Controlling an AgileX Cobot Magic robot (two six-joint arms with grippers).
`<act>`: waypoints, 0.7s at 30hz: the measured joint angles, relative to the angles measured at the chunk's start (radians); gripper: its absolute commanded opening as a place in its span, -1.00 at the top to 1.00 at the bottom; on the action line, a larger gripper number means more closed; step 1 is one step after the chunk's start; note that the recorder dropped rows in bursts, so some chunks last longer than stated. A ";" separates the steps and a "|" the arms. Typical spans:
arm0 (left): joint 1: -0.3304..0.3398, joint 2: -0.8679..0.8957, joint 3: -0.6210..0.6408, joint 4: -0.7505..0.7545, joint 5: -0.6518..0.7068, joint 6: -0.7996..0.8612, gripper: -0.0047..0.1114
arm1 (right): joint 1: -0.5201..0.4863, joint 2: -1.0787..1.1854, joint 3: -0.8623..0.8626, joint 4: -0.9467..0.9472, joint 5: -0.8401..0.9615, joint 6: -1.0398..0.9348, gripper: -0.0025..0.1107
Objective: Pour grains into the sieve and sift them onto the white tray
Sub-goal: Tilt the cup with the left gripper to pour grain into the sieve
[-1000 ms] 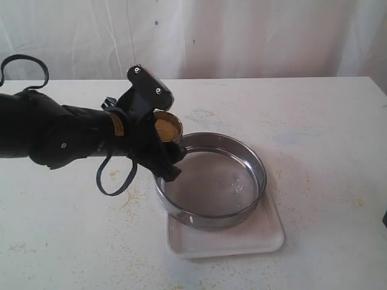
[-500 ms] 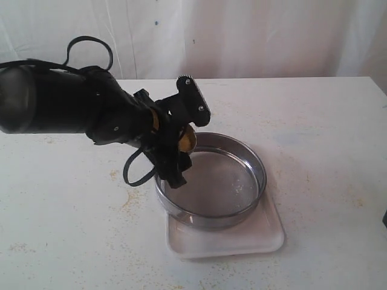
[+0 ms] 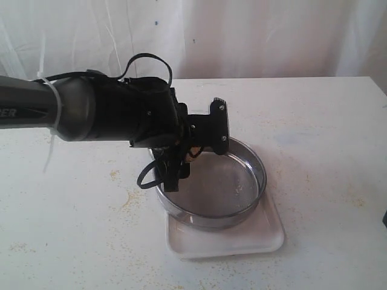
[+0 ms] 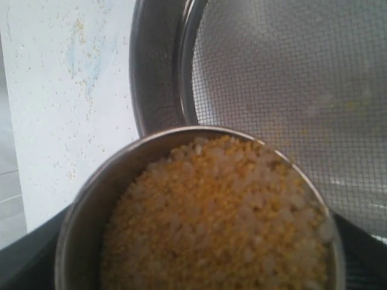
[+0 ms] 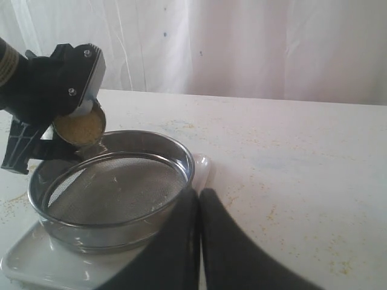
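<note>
exterior view: my left gripper (image 3: 196, 148) hangs over the left rim of the sieve (image 3: 221, 188). its fingers stand wide apart and pinch a small thing between them, but my dark arm hides most of it here. the sieve sits on the white tray (image 3: 266, 237), and the tray lies flat on the table (image 3: 326, 115). the front corners of the tray show from under the steel ring. thin yellow specks lie about the table, mostly on the left of the sieve.

left wrist view: the thing in my left gripper is a steel cup (image 4: 81, 223). it is full of grains (image 4: 217, 223), yellow ones mixed with paler bits, up to near the rim. the far lip of the cup is just over the inner wall of the sieve, and the fine mesh shows beyond it. i cannot tell if any grains fall at this moment.

right wrist view: my right gripper (image 5: 198, 197) is low in front, its two dark fingers pressed together with nothing between them. it is well away from the sieve. from here the cup is tilted with its mouth toward the sieve, and the grains inside face the mesh.
</note>
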 measured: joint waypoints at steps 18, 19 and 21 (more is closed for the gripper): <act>-0.041 0.004 0.000 0.172 0.025 0.008 0.92 | 0.000 0.000 0.000 0.000 0.000 0.000 0.96; -0.041 0.004 0.000 0.180 0.028 0.008 0.92 | 0.000 0.000 0.000 0.000 0.000 0.000 0.96; -0.043 0.004 0.000 0.201 0.040 0.008 0.92 | 0.000 0.000 0.000 0.000 0.000 0.000 0.96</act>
